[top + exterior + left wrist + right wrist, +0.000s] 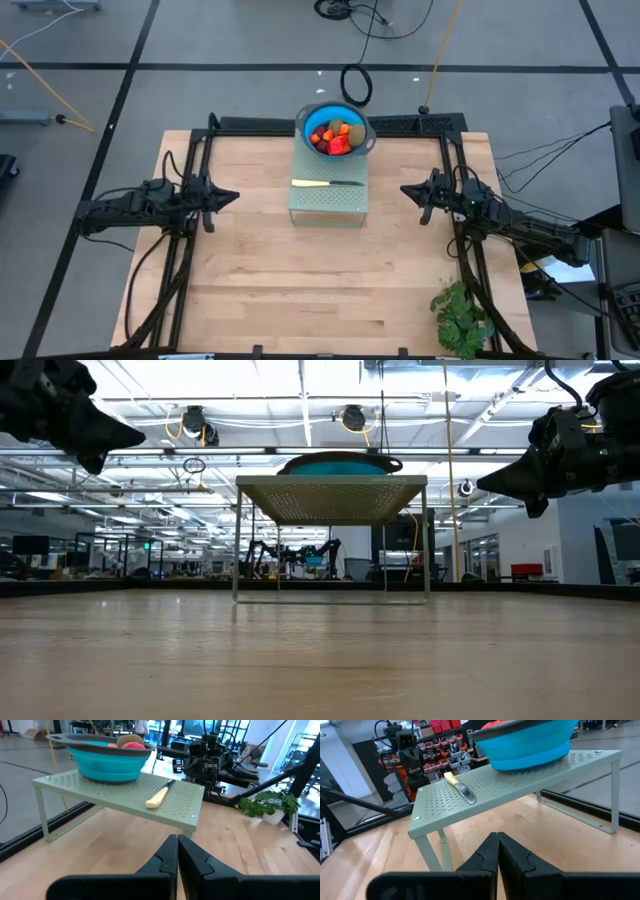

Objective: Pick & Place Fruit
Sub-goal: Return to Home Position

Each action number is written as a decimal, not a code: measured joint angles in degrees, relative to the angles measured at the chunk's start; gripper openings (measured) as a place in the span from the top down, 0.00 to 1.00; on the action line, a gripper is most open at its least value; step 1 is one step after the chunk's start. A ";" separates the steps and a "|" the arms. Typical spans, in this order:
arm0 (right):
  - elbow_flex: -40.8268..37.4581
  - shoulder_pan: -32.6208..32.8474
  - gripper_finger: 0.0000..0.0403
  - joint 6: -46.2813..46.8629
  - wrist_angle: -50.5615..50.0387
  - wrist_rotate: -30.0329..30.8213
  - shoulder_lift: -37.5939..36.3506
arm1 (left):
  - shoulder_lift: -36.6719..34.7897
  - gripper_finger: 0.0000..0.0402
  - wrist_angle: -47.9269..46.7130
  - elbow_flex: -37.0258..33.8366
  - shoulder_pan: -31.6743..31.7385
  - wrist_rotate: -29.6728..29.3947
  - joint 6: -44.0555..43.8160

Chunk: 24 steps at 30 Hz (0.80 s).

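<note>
The fruit (335, 137), small orange, red and brownish pieces, lies heaped inside a blue bowl with a grey rim (335, 128). The bowl stands at the far end of a pale green perforated shelf (328, 199); in the left wrist view the fruit (129, 741) shows above the bowl's rim (100, 740). My left gripper (232, 197) hovers shut to the left of the shelf, above the table. My right gripper (407, 189) hovers shut to its right. Both point toward the shelf and hold nothing.
A yellow-handled knife (326, 183) lies across the shelf in front of the bowl. A leafy green plant (462, 314) stands at the table's near right corner. Bare wooden table (300, 280) lies in front of the shelf and on both its sides.
</note>
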 joint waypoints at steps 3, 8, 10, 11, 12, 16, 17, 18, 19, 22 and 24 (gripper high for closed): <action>0.00 0.00 1.00 0.00 0.02 -0.54 0.00 | -0.50 0.98 0.04 -0.89 0.00 0.00 0.00; 0.01 0.03 1.00 0.00 0.83 -4.84 0.00 | -0.47 0.98 0.09 -2.44 0.00 -0.03 -1.09; 0.01 0.02 1.00 0.01 1.71 -6.13 0.03 | -0.46 0.98 -0.10 -3.05 0.01 -0.04 -1.48; 0.01 0.04 1.00 0.04 2.34 -6.13 0.04 | -0.47 0.98 0.04 -3.23 0.00 -0.04 -1.64; 0.01 0.04 1.00 0.29 2.62 -6.12 0.04 | -0.47 0.98 0.22 -3.40 0.00 -0.04 -1.87; 0.00 0.06 1.00 0.66 2.38 -6.12 0.81 | -0.47 0.98 0.30 -3.63 0.01 -0.04 -1.85; 0.00 0.06 1.00 0.66 2.38 -6.10 1.25 | -0.47 0.98 0.35 -3.63 0.00 -0.04 -1.63; 0.00 0.06 1.00 0.63 2.39 -6.08 1.72 | -0.47 0.98 0.37 -3.63 0.00 -0.06 -1.34; 0.00 0.06 1.00 0.59 2.40 -6.07 2.28 | -0.47 0.98 0.46 -3.63 0.00 -0.10 -1.28; 0.00 0.20 1.00 0.59 2.44 -6.02 4.33 | -0.47 0.98 0.62 -3.63 0.00 -0.53 -1.19; 0.00 1.03 1.00 0.48 2.62 -5.85 5.90 | -0.47 0.98 0.61 -3.63 0.02 -0.62 -0.98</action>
